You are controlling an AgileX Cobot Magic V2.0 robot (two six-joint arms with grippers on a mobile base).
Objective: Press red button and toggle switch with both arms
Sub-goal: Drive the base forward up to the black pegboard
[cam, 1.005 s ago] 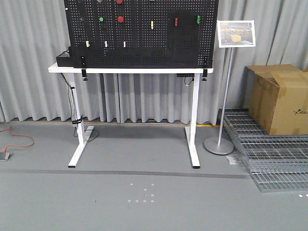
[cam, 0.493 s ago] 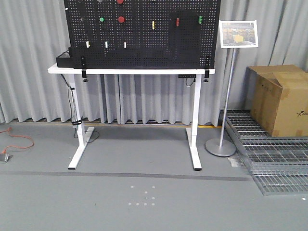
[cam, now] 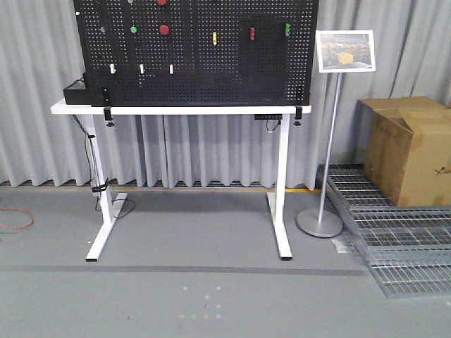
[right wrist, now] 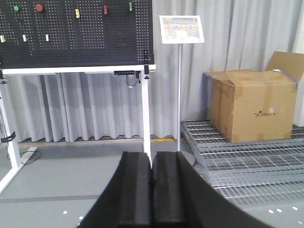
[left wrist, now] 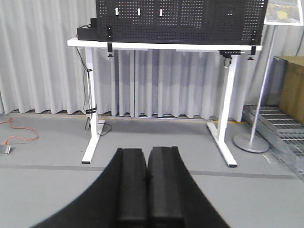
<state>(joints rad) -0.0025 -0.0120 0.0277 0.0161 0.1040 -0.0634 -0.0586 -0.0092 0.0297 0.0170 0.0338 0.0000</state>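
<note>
— Where's the toggle switch (cam: pixel 251 33)?
— I see it high on the pegboard (cam: pixel 211 70), right of the red button (cam: pixel 164 29). The board stands on the white table (cam: pixel 176 110).
— And the jaws?
— My left gripper (left wrist: pixel 147 176) and right gripper (right wrist: pixel 152 183) are both pressed closed on nothing, well apart from the board.

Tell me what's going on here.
Nothing is being handled yet. The robot faces a white table carrying a black pegboard, from some way back across the floor. The left gripper and the right gripper are both shut and empty, pointed toward the board. The round red button and the small red toggle switch on the board are untouched.
</note>
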